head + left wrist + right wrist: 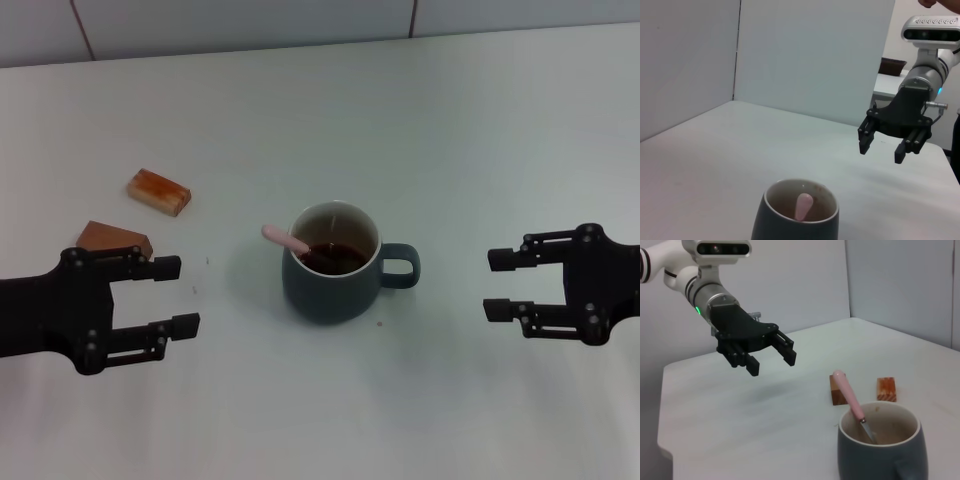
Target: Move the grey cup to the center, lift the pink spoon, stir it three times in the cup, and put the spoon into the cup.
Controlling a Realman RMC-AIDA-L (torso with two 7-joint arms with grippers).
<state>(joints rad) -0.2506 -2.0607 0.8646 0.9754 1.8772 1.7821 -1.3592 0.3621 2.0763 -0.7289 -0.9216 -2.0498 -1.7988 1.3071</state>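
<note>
The grey cup (pixel 333 265) stands at the middle of the table, handle toward my right, brown liquid inside. The pink spoon (pixel 285 239) rests in it, its bowl sunk in the liquid and its pink handle leaning over the rim toward my left. The cup (pixel 796 219) and spoon handle (pixel 803 205) show from the left wrist; cup (pixel 883 447) and spoon (pixel 850 400) from the right wrist. My left gripper (pixel 177 296) hovers open left of the cup, holding nothing. My right gripper (pixel 495 285) hovers open to the right, past the handle, also free.
Two brown rectangular blocks lie at the left: one (pixel 159 192) farther back, one (pixel 115 238) just behind my left gripper. In the right wrist view both blocks (pixel 838 390) (pixel 886 389) sit behind the cup. A wall bounds the table's far edge.
</note>
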